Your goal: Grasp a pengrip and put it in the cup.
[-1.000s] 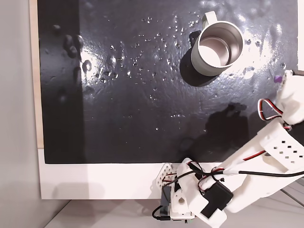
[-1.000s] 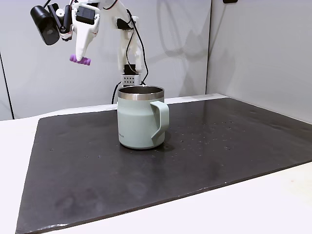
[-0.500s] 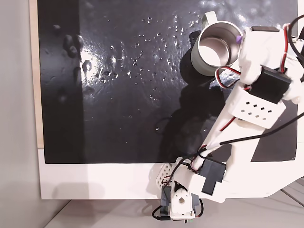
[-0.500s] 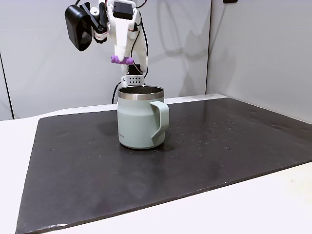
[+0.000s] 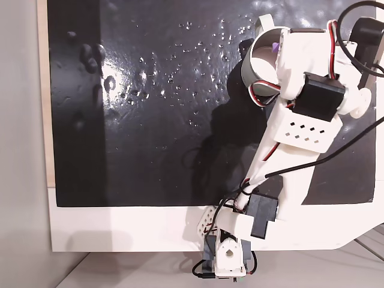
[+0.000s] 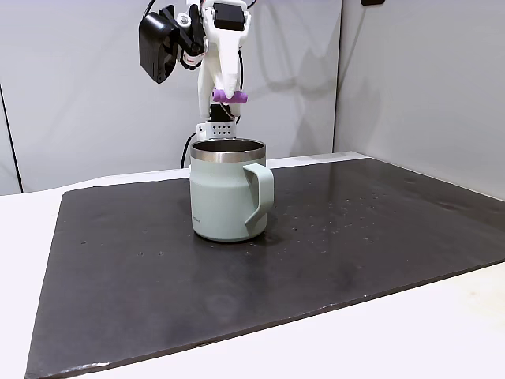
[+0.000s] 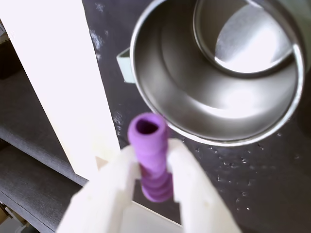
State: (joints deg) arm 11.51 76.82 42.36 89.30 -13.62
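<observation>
Tool (image 6: 228,96) grips pengrip (image 7: 149,155) above cup (image 6: 225,193) (steel interior)

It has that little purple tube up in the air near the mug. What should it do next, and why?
Probably open the fingers and let go. The pengrip, pinched crosswise, hangs above the cup; in a fixed view it sits over the steel inside. A small dip first might make the drop surer.
</observation>
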